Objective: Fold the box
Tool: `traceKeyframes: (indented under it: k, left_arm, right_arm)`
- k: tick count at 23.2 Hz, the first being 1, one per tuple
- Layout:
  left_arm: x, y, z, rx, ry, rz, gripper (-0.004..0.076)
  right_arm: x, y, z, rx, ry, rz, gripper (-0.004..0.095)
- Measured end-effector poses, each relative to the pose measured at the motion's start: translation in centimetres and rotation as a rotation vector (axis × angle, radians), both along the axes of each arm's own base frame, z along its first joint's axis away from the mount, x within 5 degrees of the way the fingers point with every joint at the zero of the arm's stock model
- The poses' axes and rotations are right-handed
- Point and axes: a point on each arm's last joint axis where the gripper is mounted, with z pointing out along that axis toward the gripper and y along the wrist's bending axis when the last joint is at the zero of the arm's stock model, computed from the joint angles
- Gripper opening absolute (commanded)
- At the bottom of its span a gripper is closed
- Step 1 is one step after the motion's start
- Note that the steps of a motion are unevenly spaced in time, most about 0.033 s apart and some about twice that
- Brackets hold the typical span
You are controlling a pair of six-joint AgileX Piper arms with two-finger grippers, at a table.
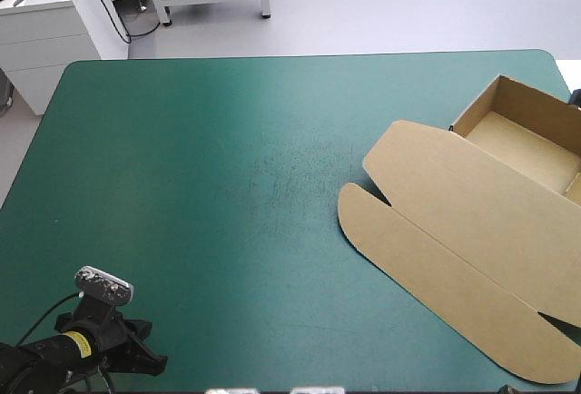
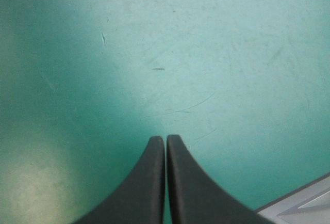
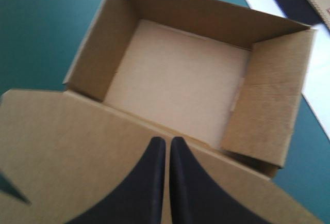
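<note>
Above the box (image 3: 175,74), the right claw (image 3: 167,140) hangs closed, empty; left claw (image 2: 165,138) likewise above teal-green cover (image 2: 216,48).

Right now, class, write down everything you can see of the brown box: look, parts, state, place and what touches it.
The box is plain brown board, folded into an open tray with raised walls and an empty floor. Its lid, with a rounded front flap, lies flat, stretching toward the table's near edge. The whole rests on the teal-green cover at the table's right side. The right gripper, shut, is over the lid near the hinge; it does not touch it.
</note>
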Motion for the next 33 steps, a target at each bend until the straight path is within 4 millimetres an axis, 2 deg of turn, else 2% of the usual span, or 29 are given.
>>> traceKeyframes:
  k: [4,8,9,10,11,14,15,16,19,22,27,33]
  left_arm:
    - [0.0,0.0,0.0,-0.001,0.000,0.000,-0.0008]
    - [0.0,-0.1,0.0,-0.010,-0.001,0.000,-0.0008]
    - [0.0,-0.1,0.1,-0.016,-0.004,0.000,-0.0008]
    - [0.0,-0.1,0.1,-0.018,-0.005,0.000,-0.0008]
    - [0.2,-0.2,0.2,-0.025,-0.020,0.002,-0.0008]
    - [0.8,-0.4,0.6,-0.066,-0.099,0.013,-0.0008]
    - [0.9,-0.6,0.5,-0.085,-0.116,0.013,-0.0008]
    - [0.9,-0.6,0.4,-0.087,-0.118,0.008,-0.0008]
    - [0.9,-1.1,0.0,-0.110,-0.130,-0.064,-0.0008]
    - [0.6,-1.7,0.2,-0.132,-0.149,-0.155,-0.0008]
    - [0.5,-1.9,0.3,-0.136,-0.164,-0.192,-0.0008]
    - [-0.8,-1.4,1.0,-0.163,-0.260,-0.196,-0.0008]
  right_arm:
    - [-4.4,5.0,0.5,-0.029,-0.055,0.146,-0.0013]
    - [-8.9,8.0,-0.2,-0.050,-0.094,0.239,-0.0013]
    - [-11.1,9.0,-1.2,-0.057,-0.104,0.281,-0.0013]
    - [-11.9,9.4,-1.7,-0.064,-0.106,0.298,-0.0013]
    - [-13.5,9.9,-3.1,-0.083,-0.103,0.332,-0.0013]
    - [-15.9,10.4,-6.3,-0.097,-0.072,0.360,-0.0013]
    - [-16.8,10.5,-8.3,-0.096,-0.047,0.369,-0.0013]
    - [-17.1,10.6,-9.0,-0.097,-0.037,0.374,-0.0013]
    - [-18.7,10.9,-13.5,-0.101,0.019,0.405,-0.0013]
    - [-20.0,11.2,-16.0,-0.105,0.021,0.409,-0.0014]
    - [-20.7,11.2,-18.6,-0.124,-0.035,0.393,-0.0013]
    - [-20.5,11.1,-18.9,-0.156,-0.086,0.393,-0.0014]
